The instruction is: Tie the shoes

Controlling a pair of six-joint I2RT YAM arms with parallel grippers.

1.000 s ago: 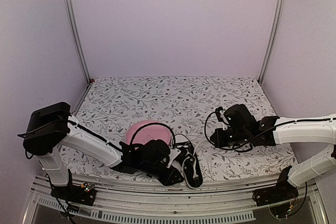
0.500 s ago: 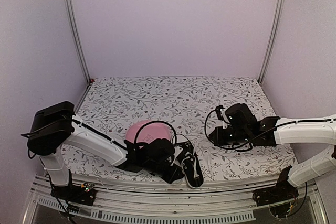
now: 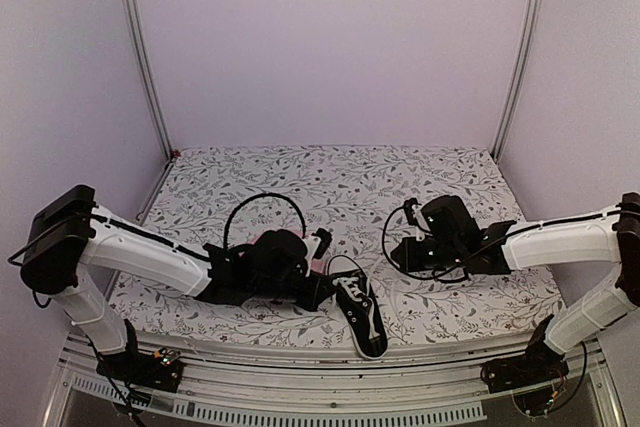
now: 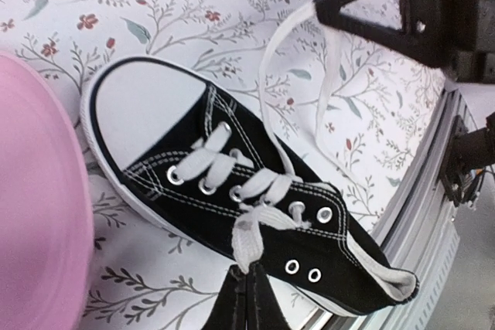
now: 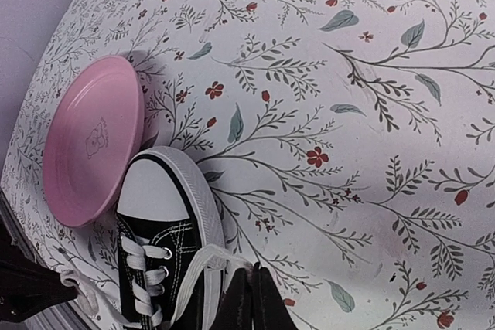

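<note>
The black sneaker (image 3: 361, 313) with white toe cap and white laces lies near the table's front edge, toe pointing away. It shows in the left wrist view (image 4: 232, 191) and the right wrist view (image 5: 158, 245). My left gripper (image 3: 330, 297) sits at the shoe's left side, shut on a white lace end (image 4: 249, 246); its closed fingertips (image 4: 246, 287) show at the bottom. My right gripper (image 3: 397, 259) is right of the toe, shut on the other lace (image 5: 203, 262), which runs slack from the eyelets (image 4: 267, 75) to it (image 4: 321, 9).
A pink plate (image 5: 89, 141) lies just left of the shoe's toe and also shows in the left wrist view (image 4: 35, 214); my left arm covers most of it in the top view. The table's metal front rail (image 3: 330, 387) runs close behind the heel. Floral cloth (image 3: 340, 182) covers the table.
My left gripper has drawn back up and away from the front edge, now over the plate, holding its lace. The shoe is more exposed. My right gripper has shifted slightly left.
</note>
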